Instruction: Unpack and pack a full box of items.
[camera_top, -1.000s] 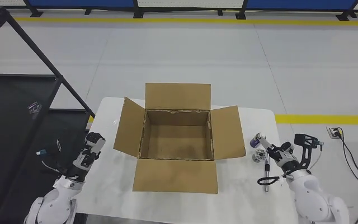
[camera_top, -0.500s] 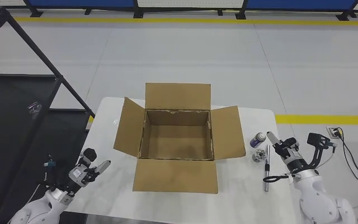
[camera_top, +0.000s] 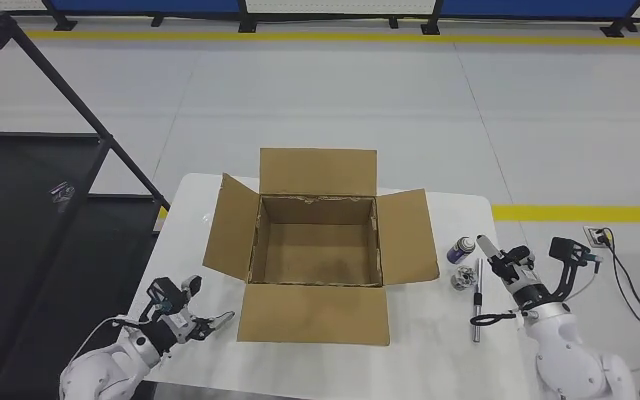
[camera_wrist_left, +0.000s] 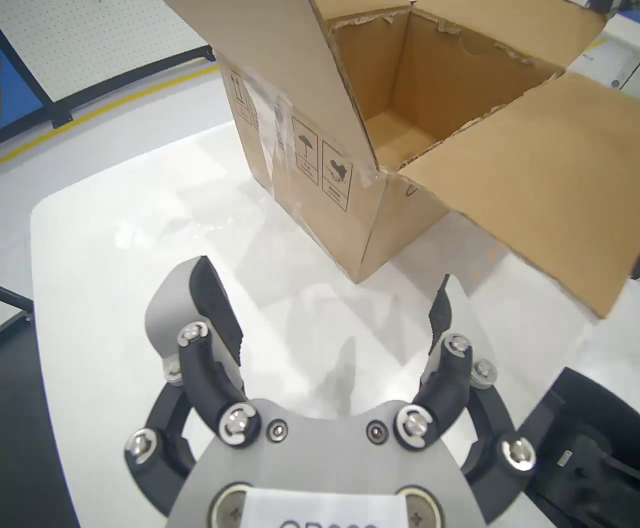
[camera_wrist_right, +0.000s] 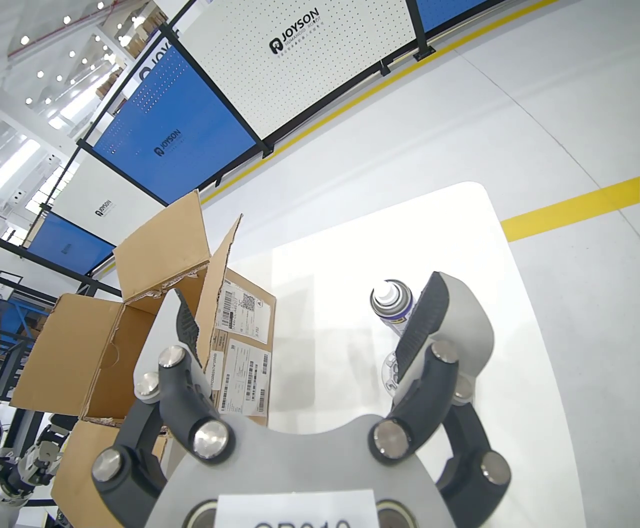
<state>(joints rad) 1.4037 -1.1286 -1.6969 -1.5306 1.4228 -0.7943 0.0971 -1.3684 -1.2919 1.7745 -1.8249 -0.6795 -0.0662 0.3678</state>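
Cardboard box (camera_top: 313, 313): 1, mid-desk, upright, all 4 flaps folded out. In the top view its brown cardboard floor shows.

Left fingers (camera_wrist_left: 324, 280): spread wide, holding nothing, low over the desk (camera_top: 420, 350). The box's near corner sits just ahead of the tips, not touching. One flap hangs above and to one side of them.

Right fingers (camera_wrist_right: 306, 287): spread, holding nothing. Spray can (camera_wrist_right: 392, 305): 1, upright, just ahead of one pad. I can't tell whether they touch. The box is off past the other finger, apart from it.

Per-view extras:
- The left wrist view shows handling symbols and clear tape on the box wall facing the left fingers.
- The right wrist view shows white shipping labels on the wall facing the right fingers, and the can's white cap.
- The top view shows 3 loose items beside the right fingers, on the desk clear of the box's flap. These are the can, 1 small shiny round item (camera_top: 460, 281) near it, and 1 slender grey rod-like tool (camera_top: 478, 305) lying flat next to them. I can't tell what the round item is.
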